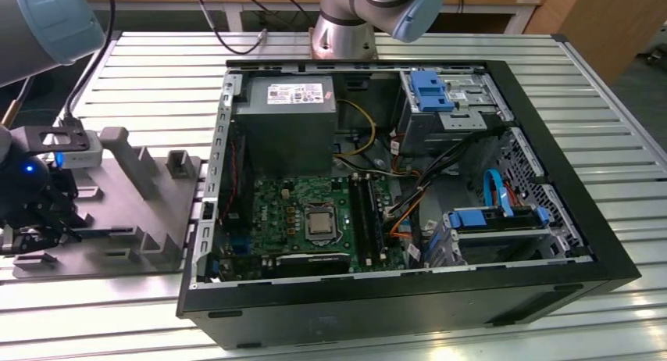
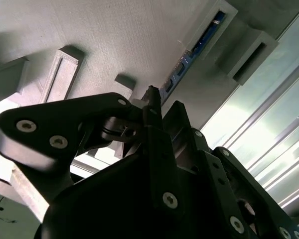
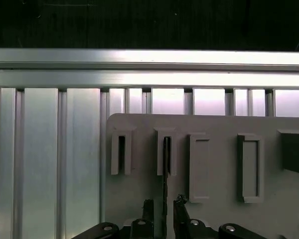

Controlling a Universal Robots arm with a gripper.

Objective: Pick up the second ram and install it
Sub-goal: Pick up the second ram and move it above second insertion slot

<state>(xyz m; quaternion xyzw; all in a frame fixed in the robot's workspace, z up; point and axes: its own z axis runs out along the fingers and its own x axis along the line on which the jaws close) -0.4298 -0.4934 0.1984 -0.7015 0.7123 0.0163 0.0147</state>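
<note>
The gripper (image 1: pixel 31 220) hangs low over a grey slotted holder (image 1: pixel 125 181) that lies on the ribbed metal surface (image 1: pixel 583 80). It is at the end of the holder farthest from the open computer case (image 1: pixel 396 314), which sits well off to the exterior view's right of it.

In the first wrist view the second ram (image 3: pixel 166 164) stands on edge as a thin dark line. Its far end sits in one of the holder's (image 3: pixel 214 124) narrow upright slots, and its near end runs straight in between the gripper's (image 3: pixel 164 205) two fingertips (image 3: pixel 148 209). The fingers are parted just a little, one on each side of the stick. A sliver of grey holder shows on both sides of it, so I see no firm hold.

In the second wrist view the same stick (image 2: pixel 202 42) shows its bluish edge in the slot just beyond the gripper (image 2: pixel 154 102).

Inside the case the green motherboard (image 1: pixel 281 212) lies flat, with its long black memory slots (image 1: pixel 360 212) far from the gripper and from the ram.
</note>
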